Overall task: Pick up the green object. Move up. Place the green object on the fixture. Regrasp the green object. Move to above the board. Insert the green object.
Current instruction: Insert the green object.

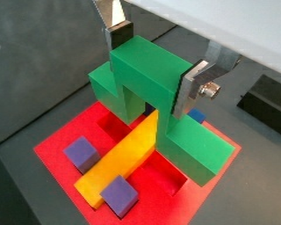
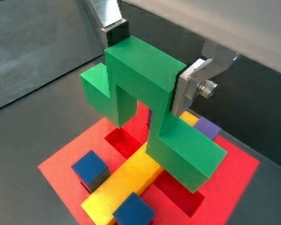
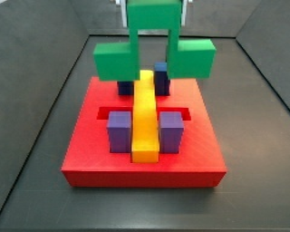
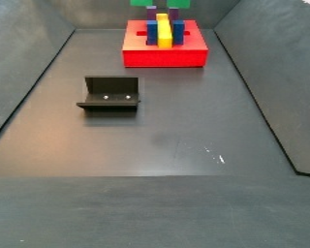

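1. The gripper (image 1: 154, 60) was up over the board (image 1: 63, 139), with its jaws closed down on the central cube of the green object (image 1: 149, 75). One silver finger (image 1: 198, 81) was pressed flat against one side of that cube and the other against the opposite side, so the grip was only as wide as the cube itself.
2. Both wrist views showed the green object (image 2: 143, 75) hanging in the air with its two side cubes pointing down, straddling the long yellow bar (image 2: 126, 180) like a little bridge.
3. In a side view the green object (image 3: 152, 45) sat above the far half of the board (image 3: 141, 168), with one leg on either side of the yellow bar (image 3: 145, 118). The legs weren't touching the red surface yet.
4. Purple blocks (image 3: 117, 132) stood right beside the yellow bar on the near half, and a blue block (image 2: 91, 167) showed up in a wrist view.
5. The fixture (image 4: 111, 95) was sitting empty on the dark floor, well apart from the board (image 4: 165, 56), which was way off at the far end.
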